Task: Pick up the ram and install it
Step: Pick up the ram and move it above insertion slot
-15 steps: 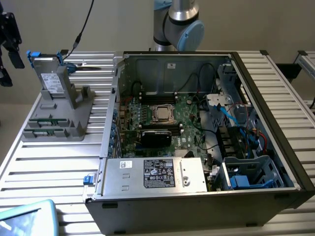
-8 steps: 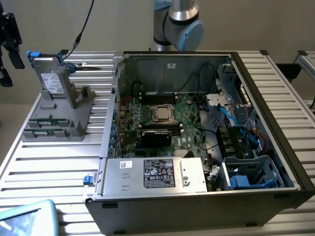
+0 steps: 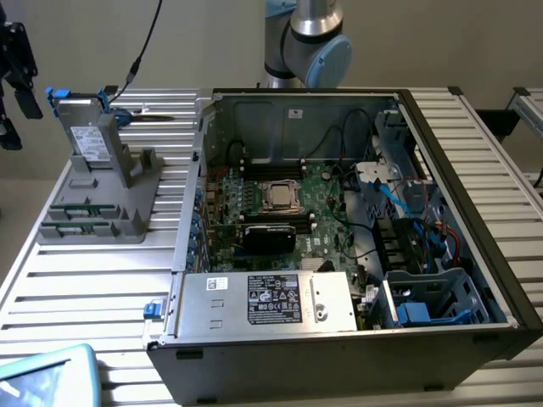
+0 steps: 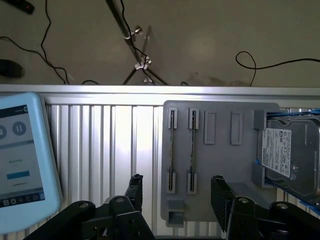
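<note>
Wrist view catches the end effector [image 4: 176, 181] spread near the ram [image 4: 173, 150]; exterior view, the computer case [image 3: 280, 127].

The table [image 3: 85, 280] is silver with straight stripes, and on it at the exterior view's left sits a grey holder [image 3: 127, 216] with thin green ram sticks [image 3: 78, 227] and a grey drive [image 3: 85, 136] that has a white sticker and blue tabs. The case [image 3: 339, 373] is black outside and grey inside, with a green board [image 3: 322, 212], a silver power box [image 3: 263, 301] with a black and white label, blue cables [image 3: 405, 199] and a red wire [image 3: 454, 246]. The arm [image 3: 314, 34] is silver and light blue, the gripper [image 4: 176, 182] is black, and the tablet [image 4: 22, 160] has a light blue rim around a white screen.
</note>
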{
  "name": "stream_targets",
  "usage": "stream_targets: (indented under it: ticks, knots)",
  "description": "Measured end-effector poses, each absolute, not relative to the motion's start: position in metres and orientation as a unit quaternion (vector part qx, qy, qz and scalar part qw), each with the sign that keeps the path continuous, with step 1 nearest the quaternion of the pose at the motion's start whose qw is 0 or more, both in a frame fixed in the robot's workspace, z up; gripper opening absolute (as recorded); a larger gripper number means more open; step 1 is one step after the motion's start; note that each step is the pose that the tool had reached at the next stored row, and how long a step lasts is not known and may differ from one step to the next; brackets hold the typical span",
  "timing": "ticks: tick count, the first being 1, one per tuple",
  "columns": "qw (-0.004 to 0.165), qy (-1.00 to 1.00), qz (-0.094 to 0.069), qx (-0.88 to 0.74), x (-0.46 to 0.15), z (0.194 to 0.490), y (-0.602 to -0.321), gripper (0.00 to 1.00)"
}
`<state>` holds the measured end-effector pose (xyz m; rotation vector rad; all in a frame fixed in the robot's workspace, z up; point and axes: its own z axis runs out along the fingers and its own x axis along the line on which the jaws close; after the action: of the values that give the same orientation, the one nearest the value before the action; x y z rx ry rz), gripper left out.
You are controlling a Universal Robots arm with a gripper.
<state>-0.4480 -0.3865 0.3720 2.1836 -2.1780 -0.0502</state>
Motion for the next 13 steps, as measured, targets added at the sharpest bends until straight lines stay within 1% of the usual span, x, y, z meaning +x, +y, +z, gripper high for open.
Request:
stream_targets:
  ticks: [2,3,5,6,13]
  knots:
    - [0.029,-0.706,-0.016,0.708,-0.448,0.372,-0.3865,0.69]
    - [0.029,-0.706,-0.016,0.708,-0.448,0.372,-0.3865,0.74]
    - [0.029,-0.706,-0.016,0.708,-0.448,0.372,-0.3865,0.74]
    - [0.029,-0.706,-0.016,0.708,-0.448,0.372,-0.3865,0.8]
    - [0.029,-0.706,-0.016,0.708,-0.448,0.372,-0.3865,0.8]
